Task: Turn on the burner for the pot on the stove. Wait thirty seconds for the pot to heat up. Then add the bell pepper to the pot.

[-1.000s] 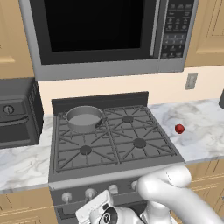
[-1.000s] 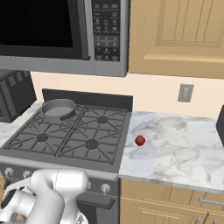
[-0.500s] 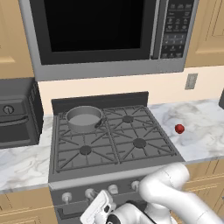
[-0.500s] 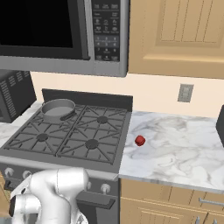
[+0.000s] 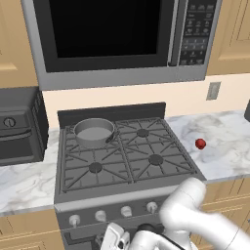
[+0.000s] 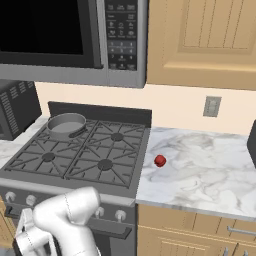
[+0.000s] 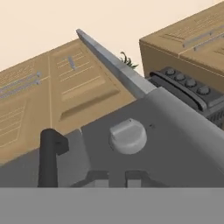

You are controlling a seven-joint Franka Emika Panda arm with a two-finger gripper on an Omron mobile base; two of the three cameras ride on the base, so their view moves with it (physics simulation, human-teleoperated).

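Seen from the left base view, far left: a dark toaster oven point(image 5: 19, 124) on the pale marbled counter point(image 5: 27, 183). Next to it, the stove point(image 5: 124, 163), dark grey, matte, with black grid grates and a raised back panel. On its rear left burner, the pot point(image 5: 93, 132): round, grey metal, low straight walls, short dark handle angled toward the middle of the range. Along the front panel, a row of pale round knobs point(image 5: 126, 211). Below that row, down at the frame's bottom, the gripper point(image 5: 116, 239), white, well under and in front of the pot. Cannot tell whether spread or pressed together.

In the hand view, one pale round knob point(image 7: 127, 136) with a raised ridge, just above the two dark finger tips point(image 7: 137, 178), not touching.

Further right, on the marbled counter, the bell pepper point(image 5: 200, 143): small, red, rounded, glossy, well apart from pot and gripper. Overhead, a grey microwave point(image 5: 112, 39).
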